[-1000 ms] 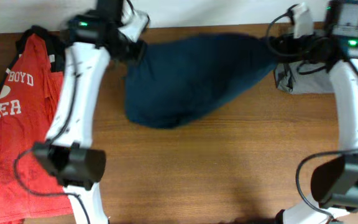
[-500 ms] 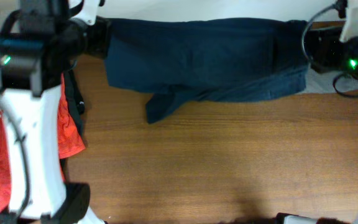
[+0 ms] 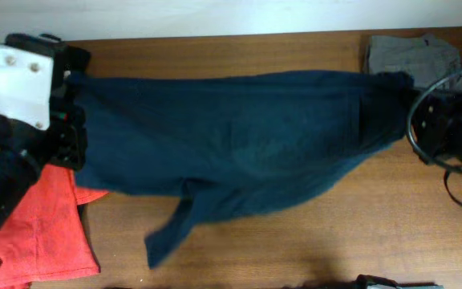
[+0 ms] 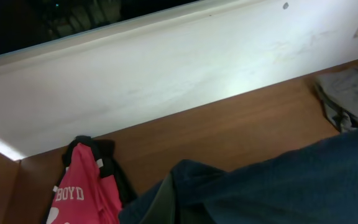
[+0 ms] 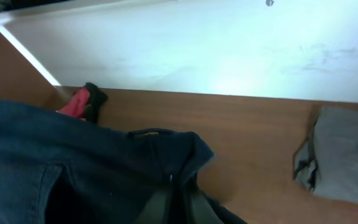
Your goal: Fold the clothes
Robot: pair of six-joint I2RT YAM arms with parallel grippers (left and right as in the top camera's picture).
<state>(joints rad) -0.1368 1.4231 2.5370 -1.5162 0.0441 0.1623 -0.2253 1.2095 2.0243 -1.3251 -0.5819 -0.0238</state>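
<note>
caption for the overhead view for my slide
Left hand and right hand hold a dark blue cloth garment stretched across the brown wooden table, red shirt and folded grey garment beside it.

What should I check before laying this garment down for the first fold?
1. Left gripper gripping the navy garment: ok, edge held taut.
2. Right gripper gripping the opposite edge: ok.
3. Garment spread flat: not ok, a flap trails off the lower edge.
4. Clear of the red T-shirt: not ok, they overlap in the overhead view.
5. Clear of the grey garment: cannot tell, corners look close.
</note>
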